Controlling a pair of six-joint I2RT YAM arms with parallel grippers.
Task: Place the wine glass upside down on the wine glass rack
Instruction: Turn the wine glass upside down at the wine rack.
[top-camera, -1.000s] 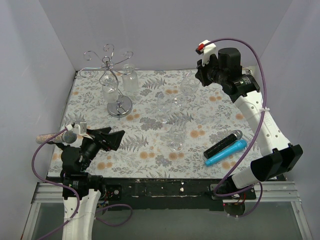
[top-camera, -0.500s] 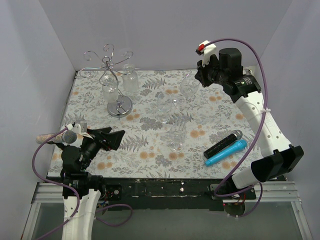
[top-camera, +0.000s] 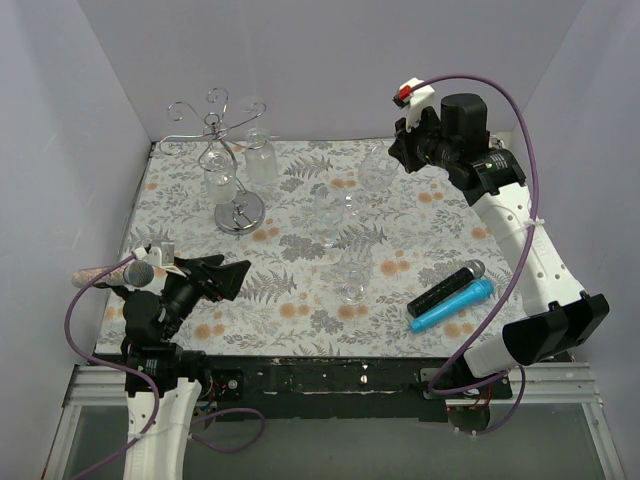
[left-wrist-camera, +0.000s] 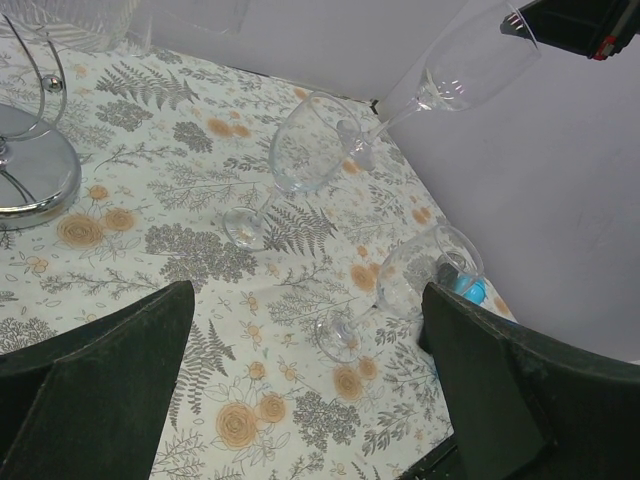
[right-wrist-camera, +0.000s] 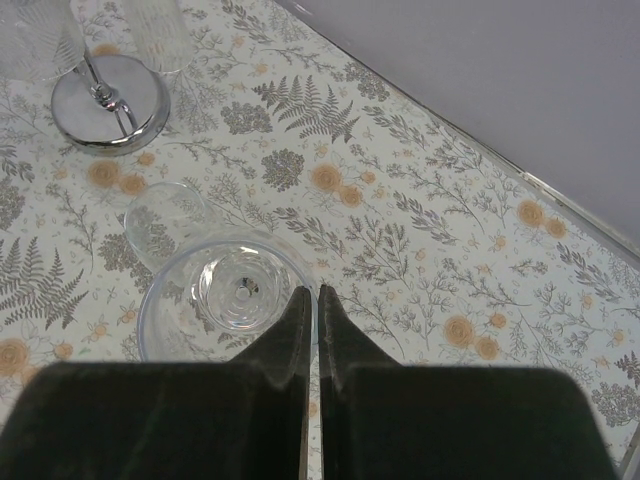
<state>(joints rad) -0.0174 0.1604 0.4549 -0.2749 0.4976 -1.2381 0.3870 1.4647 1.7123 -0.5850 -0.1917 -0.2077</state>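
Fern-and-flower print desk (top-camera: 300, 310), black microphone (top-camera: 445, 289) lying at lower right of the overhead view, blue microphone (top-camera: 452, 305) just beside it, parallel, possibly a clear ribbed jar (top-camera: 260, 160) at upper left, plain pale walls (top-camera: 330, 60) behind.

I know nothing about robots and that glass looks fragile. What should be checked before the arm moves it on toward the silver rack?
1. Right gripper shut on the wine glass rim: ok.
2. Glass upside down: not ok; its mouth faces the gripper, foot below.
3. Free curl on the wine glass rack: cannot tell; two glasses sit close to it.
4. Left gripper open, away from the rack: ok.
5. Clearance over the standing glass along the way: cannot tell.
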